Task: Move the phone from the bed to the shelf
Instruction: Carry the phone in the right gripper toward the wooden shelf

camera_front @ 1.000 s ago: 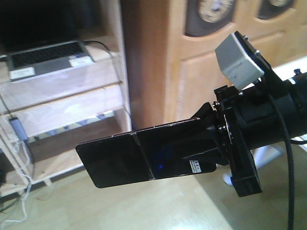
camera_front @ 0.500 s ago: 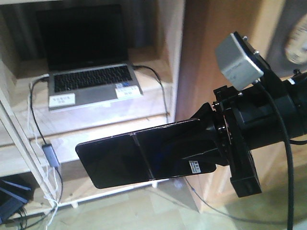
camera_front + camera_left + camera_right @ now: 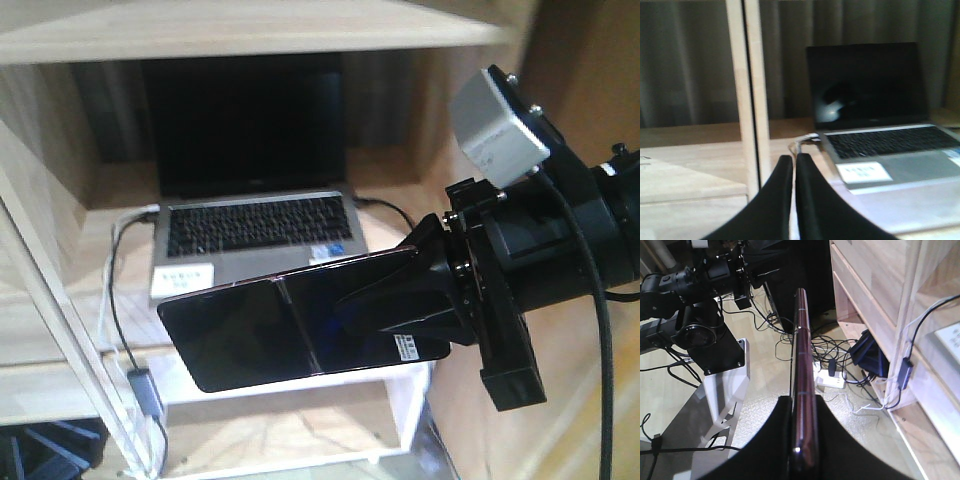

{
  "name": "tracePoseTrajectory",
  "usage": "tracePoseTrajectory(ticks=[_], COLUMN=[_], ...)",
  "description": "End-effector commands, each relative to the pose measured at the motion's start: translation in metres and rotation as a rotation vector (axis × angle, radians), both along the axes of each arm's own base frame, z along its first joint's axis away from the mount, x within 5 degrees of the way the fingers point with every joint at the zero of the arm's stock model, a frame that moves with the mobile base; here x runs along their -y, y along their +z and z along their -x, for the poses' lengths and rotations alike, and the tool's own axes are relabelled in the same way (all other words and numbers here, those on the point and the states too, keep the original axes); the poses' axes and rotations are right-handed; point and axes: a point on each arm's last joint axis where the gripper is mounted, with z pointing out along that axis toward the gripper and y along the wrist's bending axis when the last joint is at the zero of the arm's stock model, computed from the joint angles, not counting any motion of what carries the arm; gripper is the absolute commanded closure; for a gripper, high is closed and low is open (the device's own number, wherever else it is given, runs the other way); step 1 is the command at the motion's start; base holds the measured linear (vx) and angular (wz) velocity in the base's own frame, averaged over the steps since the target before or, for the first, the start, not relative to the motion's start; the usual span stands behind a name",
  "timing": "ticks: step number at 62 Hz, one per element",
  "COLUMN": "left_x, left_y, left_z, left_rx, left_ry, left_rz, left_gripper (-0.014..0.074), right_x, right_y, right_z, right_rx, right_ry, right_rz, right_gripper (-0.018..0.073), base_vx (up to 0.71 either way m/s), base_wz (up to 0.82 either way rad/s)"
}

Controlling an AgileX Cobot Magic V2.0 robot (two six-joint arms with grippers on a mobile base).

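1. Your shelf (image 3: 250, 30) fills the front view. Its open compartment holds a grey laptop (image 3: 255, 215), lid up and screen dark, with a cable (image 3: 111, 295) dropping to a small adapter (image 3: 147, 388).
2. The phone (image 3: 285, 330) is off the shelf, in the air before that compartment, clamped at its stickered end by your right gripper (image 3: 802, 402).
3. Your left gripper (image 3: 793, 170) has its jaws almost together, with nothing between them.
4. Since half a second ago, the laptop compartment has shifted right, directly behind the phone. The grip on the phone is unchanged.
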Motion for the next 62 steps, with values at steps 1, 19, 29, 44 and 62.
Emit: tracePoseTrajectory(ticks=[1,19,29,44,62], left_x=[-0.0001,-0.0001,-0.0001,-0.0001,-0.0001], left_y=[0.0151,0.0151,0.0151,0.0151,0.0151], left_z=[0.0020,0.0020,0.0020,0.0020,0.0020], left_rx=[0.101,0.101,0.101,0.101,0.101], left_ry=[0.001,0.001,0.001,0.001,0.001], left_rz=[0.017,0.017,0.017,0.017,0.017], left_gripper=[0.0595,0.0595,0.0595,0.0595,0.0595], right_x=[-0.0007,-0.0007,-0.0007,-0.0007,-0.0007], right_y=[0.0180,0.0180,0.0180,0.0180,0.0180], right_z=[0.0110,0.0110,0.0110,0.0110,0.0110], right_rx=[0.000,0.000,0.000,0.000,0.000], right_ry=[0.044,0.044,0.044,0.044,0.044], right_rz=[-0.086,-0.086,-0.086,-0.086,-0.086], right_gripper=[0.0561,0.0561,0.0561,0.0561,0.0561], base_vx=[0.30,0.27,0.22,0.17,0.09], base_wz=[0.23,0.19,0.11,0.06,0.00])
